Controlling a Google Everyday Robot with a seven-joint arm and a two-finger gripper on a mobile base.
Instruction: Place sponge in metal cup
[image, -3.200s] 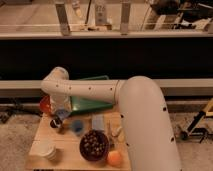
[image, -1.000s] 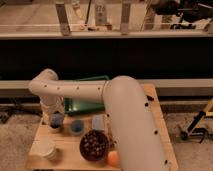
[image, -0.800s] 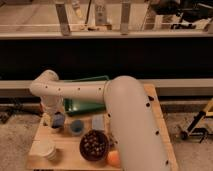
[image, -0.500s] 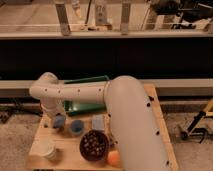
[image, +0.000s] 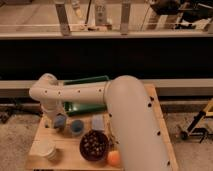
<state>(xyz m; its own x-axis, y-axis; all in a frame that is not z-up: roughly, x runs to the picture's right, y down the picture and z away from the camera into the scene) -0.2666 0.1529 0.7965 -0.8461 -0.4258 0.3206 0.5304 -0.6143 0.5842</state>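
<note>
The gripper (image: 54, 118) hangs at the end of my white arm, low over the left part of the wooden table (image: 65, 159). A medium-blue block shows right at the gripper's tip. I cannot tell whether it is the sponge or part of the gripper, or whether anything is held. A small round blue cup (image: 76, 127) stands just right of that block. I cannot make out a metal cup; the arm hides the table's back left corner.
A paler blue square pad (image: 98, 122) lies right of the blue cup. A dark bowl (image: 94, 145) and an orange (image: 114, 158) are at the front. A white cup (image: 46, 149) stands front left, and a green tray (image: 82, 102) lies at the back.
Since the earliest frame the arm's elbow has swung left and the wrist has come down over the table's left side. The gripper has also turned. The other objects have not moved.
</note>
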